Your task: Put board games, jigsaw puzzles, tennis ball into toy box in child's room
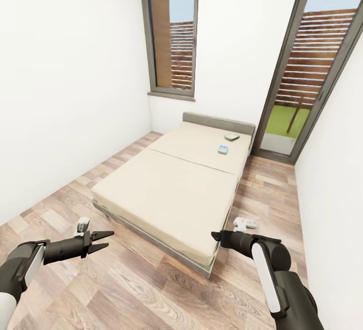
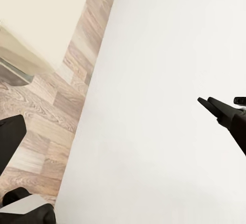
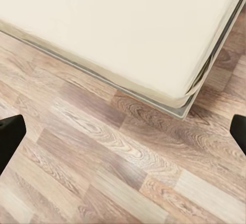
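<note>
Left gripper [image 1: 103, 240] hangs empty over the wood-plank floor [image 1: 151, 289], black fingers spread a little, tips apart; right gripper [image 1: 216, 236] is low by the near corner of the bed, and from the head view I cannot tell its jaw state, though the right wrist view shows two dark fingers at opposite edges with bare floor between, so likely wide and holding nothing. Wide low bed with two beige mattress pads and a grey frame [image 1: 171, 189] lies straight ahead of both grippers. Two of the board games sit far beyond the grippers, up near the grey headboard [image 1: 219, 121]: small flat blue card box [image 1: 223, 149] and, just past it, small flat white-and-green card box [image 1: 231, 137], near each other but apart, both toward the right-gripper side. Step in hand looks like the approach, nothing collected yet. To do it well: roll the base along the floor strip on the right side of the bed, by the tall glass door [image 1: 307, 98], until the boxes are close ahead of the right gripper, keep arms tucked clear of the mattress corner, then come down on the blue box first with fingers across its short side. Flat boxes on soft padding may slide or press in, so close slowly.
</note>
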